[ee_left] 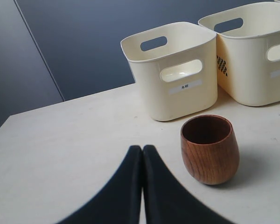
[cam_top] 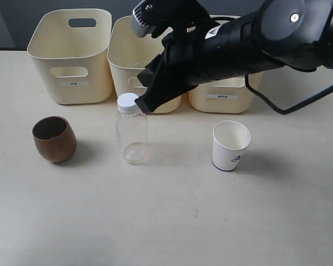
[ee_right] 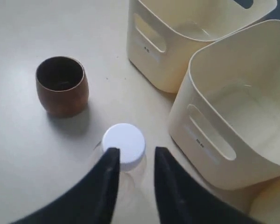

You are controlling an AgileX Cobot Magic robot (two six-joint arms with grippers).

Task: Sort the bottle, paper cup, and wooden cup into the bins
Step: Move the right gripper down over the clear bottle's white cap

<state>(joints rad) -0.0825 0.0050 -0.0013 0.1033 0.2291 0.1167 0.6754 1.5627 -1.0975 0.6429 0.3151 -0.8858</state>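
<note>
The clear bottle (cam_top: pixel 131 133) with its white cap (ee_right: pixel 125 142) stands upright in front of the middle bin (cam_top: pixel 122 66). My right gripper (cam_top: pixel 144 105) (ee_right: pixel 135 156) reaches across from the right and hovers open just above and beside the cap, holding nothing. The brown wooden cup (cam_top: pixel 54 138) (ee_left: pixel 210 149) (ee_right: pixel 62 86) stands upright at the left. The white paper cup (cam_top: pixel 230 145) stands upright at the right. My left gripper (ee_left: pixel 143 151) is shut and empty, well above the table beside the wooden cup. It is out of the exterior view.
Three cream bins line the back: left (cam_top: pixel 50 72) (ee_left: pixel 175 93), middle, and right (cam_top: pixel 202 102), the last largely hidden by the black right arm (cam_top: pixel 250 44). The right wrist view looks into two bins (ee_right: pixel 177 70) (ee_right: pixel 196 107), and what shows of them is empty.
</note>
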